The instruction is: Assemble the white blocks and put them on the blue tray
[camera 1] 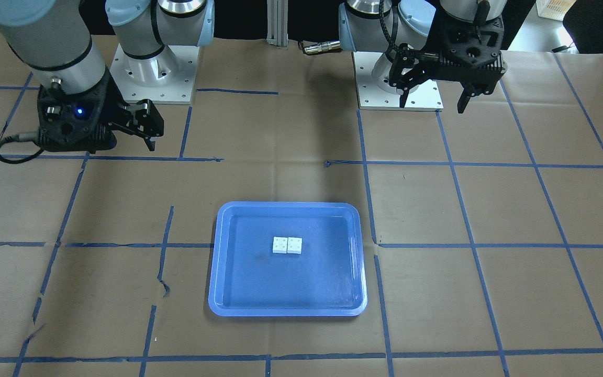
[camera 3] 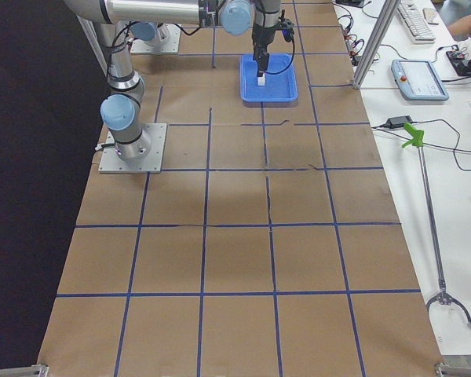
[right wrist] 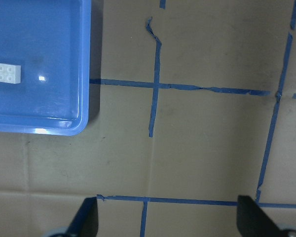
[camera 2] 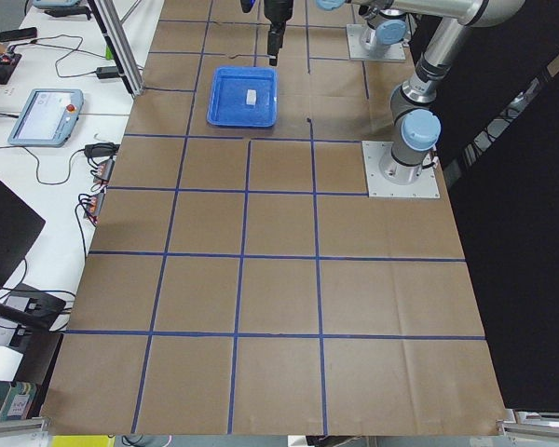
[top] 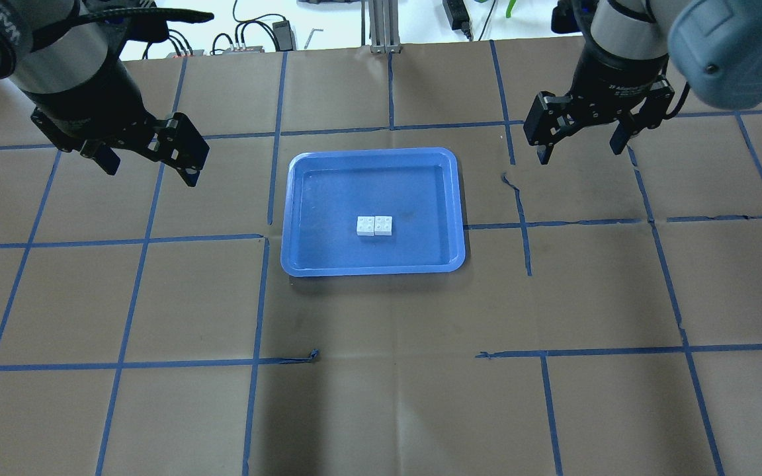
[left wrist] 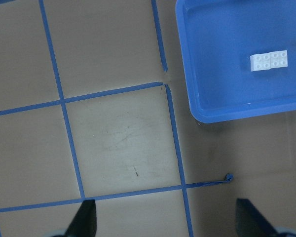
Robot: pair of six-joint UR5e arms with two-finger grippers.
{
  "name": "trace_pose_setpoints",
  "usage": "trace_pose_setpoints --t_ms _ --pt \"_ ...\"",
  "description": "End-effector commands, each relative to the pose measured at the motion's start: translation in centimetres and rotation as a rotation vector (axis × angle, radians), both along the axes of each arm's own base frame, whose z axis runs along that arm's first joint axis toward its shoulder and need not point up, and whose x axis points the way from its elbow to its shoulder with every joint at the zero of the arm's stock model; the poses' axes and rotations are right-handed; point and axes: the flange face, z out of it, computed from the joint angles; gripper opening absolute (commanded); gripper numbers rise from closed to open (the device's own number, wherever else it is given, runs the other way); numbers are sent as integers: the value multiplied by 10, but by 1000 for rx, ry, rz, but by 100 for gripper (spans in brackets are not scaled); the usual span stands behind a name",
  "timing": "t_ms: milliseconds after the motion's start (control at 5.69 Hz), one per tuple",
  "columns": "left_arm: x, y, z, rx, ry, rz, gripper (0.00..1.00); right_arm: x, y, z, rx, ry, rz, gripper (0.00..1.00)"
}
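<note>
The two white blocks [camera 1: 287, 245] lie side by side, touching, near the middle of the blue tray [camera 1: 213, 272]. They show the same way in the overhead view [top: 375, 225], on the tray [top: 286, 218]. My left gripper [top: 149, 173] is open and empty, raised over the table to the left of the tray. My right gripper [top: 579, 153] is open and empty, raised to the right of the tray. The left wrist view has the blocks [left wrist: 270, 61] at the upper right; the right wrist view has them [right wrist: 5, 73] at the left edge.
The table is covered in brown paper with a grid of blue tape [top: 255, 363]. The arm bases [camera 1: 155, 73] stand on plates at the robot's side. Cables and control gear [camera 2: 42, 116] lie on a white bench beyond the far edge.
</note>
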Motion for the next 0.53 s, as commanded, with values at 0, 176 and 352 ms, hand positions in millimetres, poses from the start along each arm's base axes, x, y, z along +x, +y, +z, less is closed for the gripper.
trace_pose_setpoints --t_ms 0,176,352 --pt "0 0 4 -6 -2 1 99 0 35 26 -8 4 -30 100" --pt "0 1 4 -3 -2 1 99 1 37 12 10 -1 -41 100" --pt "1 1 5 -3 -4 2 99 1 37 9 11 -1 -67 100"
